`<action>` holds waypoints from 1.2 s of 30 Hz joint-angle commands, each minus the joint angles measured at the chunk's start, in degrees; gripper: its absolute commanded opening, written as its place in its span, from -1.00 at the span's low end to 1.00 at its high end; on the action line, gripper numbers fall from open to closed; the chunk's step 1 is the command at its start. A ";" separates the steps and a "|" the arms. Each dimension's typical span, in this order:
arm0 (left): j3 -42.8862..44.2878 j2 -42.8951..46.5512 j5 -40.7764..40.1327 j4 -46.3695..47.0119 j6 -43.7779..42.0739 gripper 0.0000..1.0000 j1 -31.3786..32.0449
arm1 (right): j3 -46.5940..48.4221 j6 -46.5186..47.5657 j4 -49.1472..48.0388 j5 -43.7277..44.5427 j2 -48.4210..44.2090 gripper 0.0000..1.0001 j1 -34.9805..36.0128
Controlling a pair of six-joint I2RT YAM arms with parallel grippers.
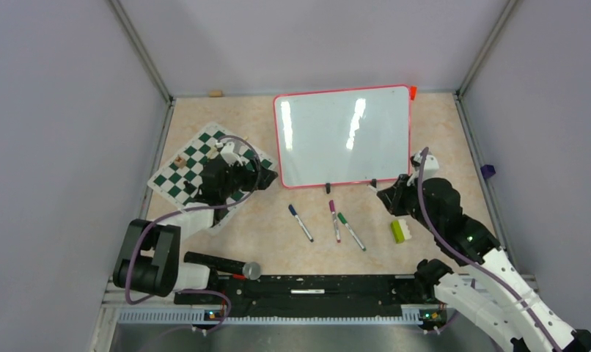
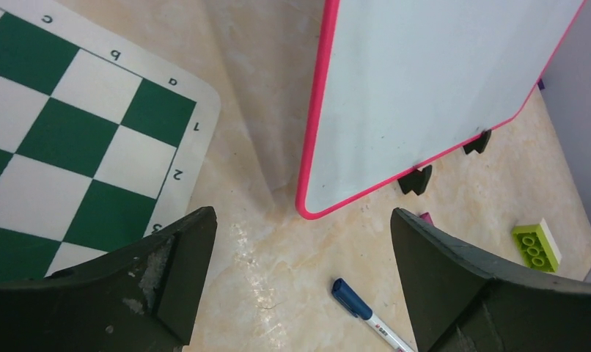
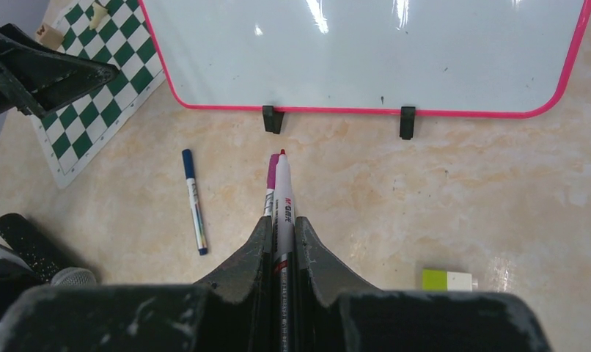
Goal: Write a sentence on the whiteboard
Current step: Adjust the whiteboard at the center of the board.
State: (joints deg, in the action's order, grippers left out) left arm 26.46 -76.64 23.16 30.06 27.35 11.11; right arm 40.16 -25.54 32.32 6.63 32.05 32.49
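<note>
A: What lies nearest?
B: A black cylinder (image 1: 213, 261) with a grey end, flat on the table (image 1: 443, 125) at its near left.
A: And past that?
B: Three capped pens lying loose: a blue pen (image 1: 301, 223), then a purple pen (image 1: 334, 220) and a green pen (image 1: 351, 231) close together. A green-and-white block (image 1: 399, 231) sits just right of them.
A: What is the right gripper doing?
B: The right gripper (image 3: 283, 224) is clenched on a white marker (image 3: 282, 187), red tip bare and pointing at the board (image 1: 344, 136). It hangs to the right of the purple pen, and the tip stops short of the pink frame, near one of the two black feet (image 3: 272, 119).
A: The left one?
B: The left gripper (image 2: 303, 220) is spread wide with nothing between its fingers (image 2: 182, 257), over bare table between the mat (image 2: 80, 125) and the board's near left corner.
A: Where is the board itself?
B: At the far middle of the table, feet on its near edge, its glossy white face showing light streaks and a few dark specks. The mat lies to its left, with small pieces (image 3: 53, 33) on it. An orange bit (image 1: 413, 92) sticks out at the board's far right corner.
</note>
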 commanded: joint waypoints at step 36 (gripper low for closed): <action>19.15 -24.99 23.76 18.23 3.53 0.97 -0.68 | 2.14 7.19 -20.32 1.58 10.64 -1.00 -0.59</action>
State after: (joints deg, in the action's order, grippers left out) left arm 43.11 -100.86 41.41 41.69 27.64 11.53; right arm 40.21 -19.00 14.66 7.55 43.27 32.47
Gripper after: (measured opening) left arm 0.986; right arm 0.095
